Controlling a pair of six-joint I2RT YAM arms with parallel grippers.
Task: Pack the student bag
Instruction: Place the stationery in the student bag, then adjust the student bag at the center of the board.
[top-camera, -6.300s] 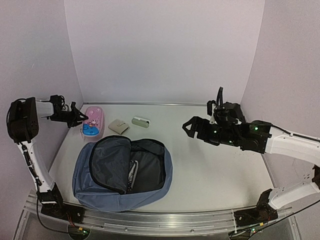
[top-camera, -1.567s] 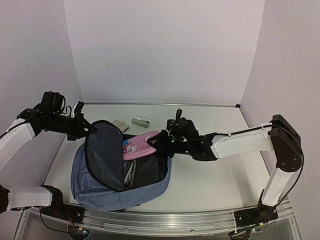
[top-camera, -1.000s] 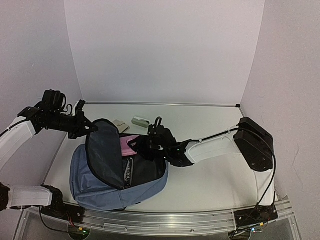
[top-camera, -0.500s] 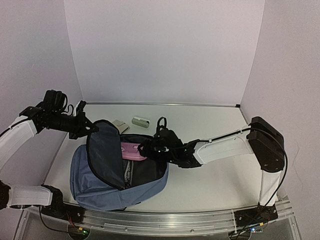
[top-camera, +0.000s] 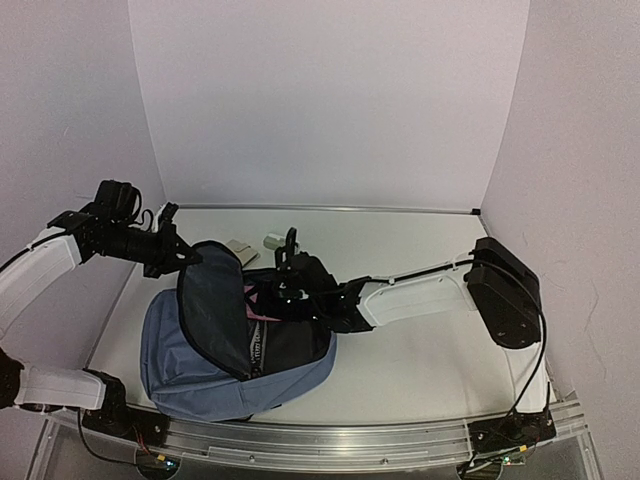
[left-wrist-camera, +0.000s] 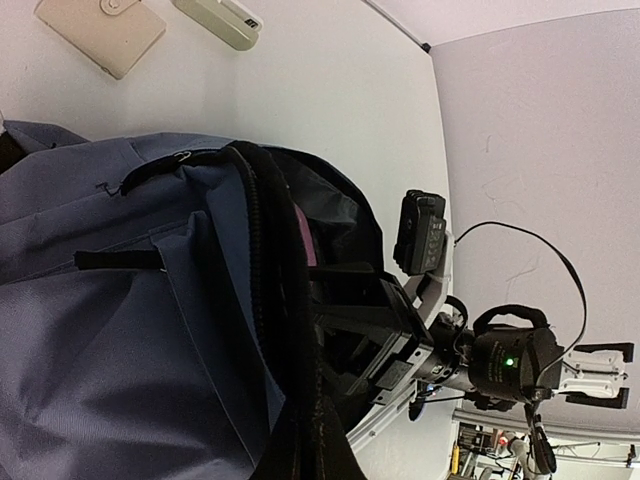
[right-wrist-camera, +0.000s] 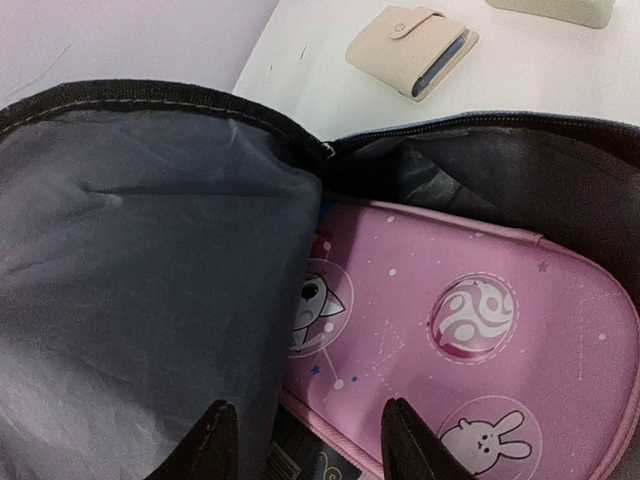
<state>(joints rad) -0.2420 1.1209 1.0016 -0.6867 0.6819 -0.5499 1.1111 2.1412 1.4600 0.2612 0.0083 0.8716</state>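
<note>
Blue fabric, top view: the student bag (top-camera: 190, 370) lies on the near-left part of the table (top-camera: 430, 350), its mouth gaping and its flap (top-camera: 212, 300) lifted.
Top view, left gripper (top-camera: 183, 257): clamped on the flap's upper edge, holding it up just as it did a second ago.
Top view, right gripper (top-camera: 274, 294): reaches into the bag's mouth, deeper than half a second ago.
Top view, pencil case (top-camera: 258, 301): only a pink sliver shows behind the flap. A second and a half ago it hung over the opening, and now it sits inside.
Top view, leftovers: a beige wallet (top-camera: 238, 246) and a small white case (top-camera: 272, 240) lie on the table just behind the bag, unmoved.
Left wrist view: the flap's black edge runs close past the lens, with pink showing inside. This gripper's own fingers show at the bottom centre, closed on that edge.
Right wrist view: the jaws stand apart. The pencil case lies flat and face-on beyond them, beside the flap's grey lining (right-wrist-camera: 130, 250), with nothing pinched.
Meaning: the first item looks delivered and let go. The wallet and white case remain to be packed. The right arm probably has to back out without dragging the pencil case with it, while the flap stays held.
</note>
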